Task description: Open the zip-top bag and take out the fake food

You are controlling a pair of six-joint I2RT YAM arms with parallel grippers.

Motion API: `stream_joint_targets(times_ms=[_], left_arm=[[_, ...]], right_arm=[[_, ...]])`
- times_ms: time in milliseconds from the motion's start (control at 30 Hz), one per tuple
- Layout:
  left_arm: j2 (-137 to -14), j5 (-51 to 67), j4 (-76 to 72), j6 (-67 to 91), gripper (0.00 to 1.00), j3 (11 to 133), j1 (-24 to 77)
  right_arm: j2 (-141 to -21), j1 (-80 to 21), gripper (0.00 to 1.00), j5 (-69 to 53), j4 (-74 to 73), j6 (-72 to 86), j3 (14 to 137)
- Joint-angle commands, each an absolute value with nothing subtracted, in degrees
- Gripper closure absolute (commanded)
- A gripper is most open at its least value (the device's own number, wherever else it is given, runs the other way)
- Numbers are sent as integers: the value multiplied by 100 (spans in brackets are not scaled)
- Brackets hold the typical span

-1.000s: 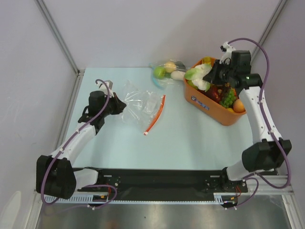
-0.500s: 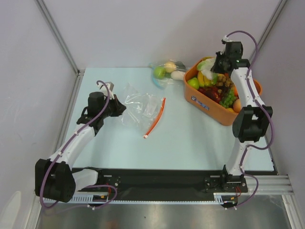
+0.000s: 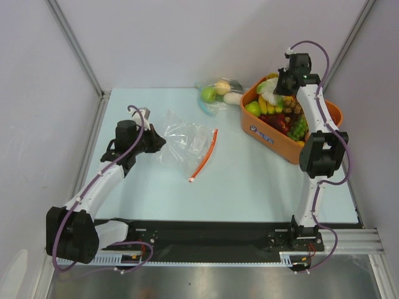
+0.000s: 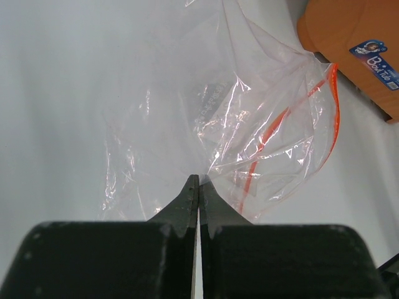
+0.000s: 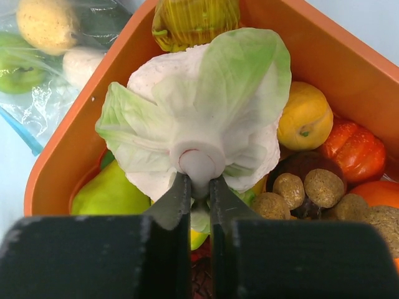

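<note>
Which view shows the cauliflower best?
Right wrist: the cauliflower fills the frame, its stem pinched by the right gripper over the orange bin. Top external shows it only as a small pale patch; left wrist misses it.

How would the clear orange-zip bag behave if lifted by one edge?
Probably flop and sag: the zip-top bag looks thin and crinkled. It seems empty, so likely very light. Its glossy film might slip from the left gripper pinching its edge.
</note>
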State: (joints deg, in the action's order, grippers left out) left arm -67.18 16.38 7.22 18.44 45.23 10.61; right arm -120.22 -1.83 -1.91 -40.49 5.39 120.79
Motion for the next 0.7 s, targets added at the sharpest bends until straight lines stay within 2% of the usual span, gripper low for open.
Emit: stream_joint_targets(times_ms=[0,33,67,133,200,233,400,667], left_arm=[[-6750,1854,633,1740,100,4693,1028],[-6750,1863,633,1732,100,4693,1028],[-6750,1872,633,1731,100,4702,1028],[-6750,1890,624,1723,100,4693,1037],[-6741,1907,624,1723,100,4693,1037],[-6741,1907,633,1723,100,4693,1028],[-6767,1863,685,1723,100,4711,1028],[-6821,1705,809,1714,99,4746,1028]], right_arm=[[-11927,-246,89,-53,-4113,440,12138],[-11892,-255,82,-53,-4131,439,12155],[-11866,-255,69,-53,-4122,457,12164],[-11821,-264,54,-53,-4105,457,12208],[-11804,-264,20,-61,-4139,440,12383],[-11812,-264,14,-79,-4174,439,12445],[-11418,-264,14,-360,-3965,466,12411],[-9854,-325,13,-721,-3147,597,11313]])
